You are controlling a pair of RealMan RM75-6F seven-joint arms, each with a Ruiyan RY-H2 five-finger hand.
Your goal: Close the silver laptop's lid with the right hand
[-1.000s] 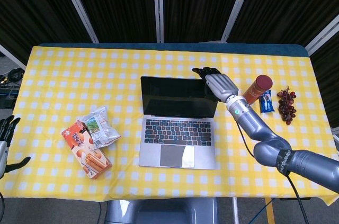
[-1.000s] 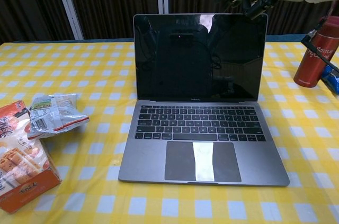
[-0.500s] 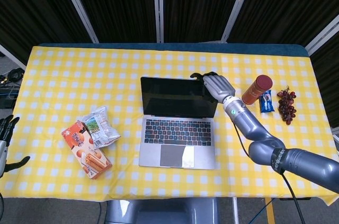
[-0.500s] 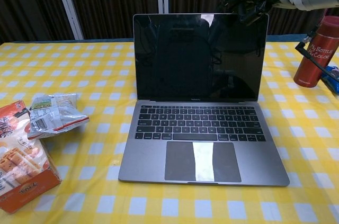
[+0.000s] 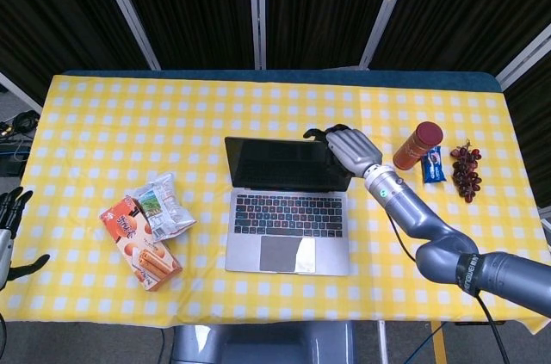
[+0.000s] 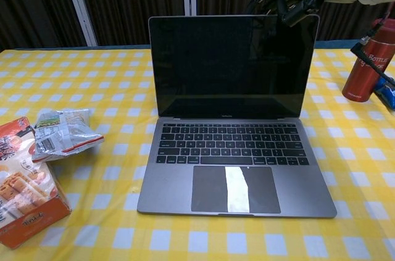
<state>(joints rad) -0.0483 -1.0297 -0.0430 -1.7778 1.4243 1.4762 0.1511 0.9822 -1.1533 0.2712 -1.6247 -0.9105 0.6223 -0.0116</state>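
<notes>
We log the silver laptop [image 5: 287, 209] near the middle of the worktop [image 5: 103, 114], base flat on the yellow checked cloth, lid [image 6: 233, 66] raised with the dark screen facing the robot. In the head view the lid leans back from the keyboard [image 6: 231, 150].

The right hand [image 5: 349, 147] rests against the lid's upper right corner, dark fingers [image 6: 290, 7] curled over the top edge in the chest view. It presses on the lid rather than clasping it; we see nothing enclosed in the fingers.

The left hand [image 5: 9, 231] hangs off the worktop's left edge, low in the head view, fingers spread and holding nothing.

To the right of the laptop stands a red bottle [image 5: 417, 144], upright. Just beside it lies a small blue packet [image 5: 433, 164], then a bunch of dark grapes [image 5: 466, 170]. To the left of the laptop lie a crinkled snack bag [image 5: 159, 206] and, touching it, an orange biscuit box [image 5: 139, 243].
</notes>
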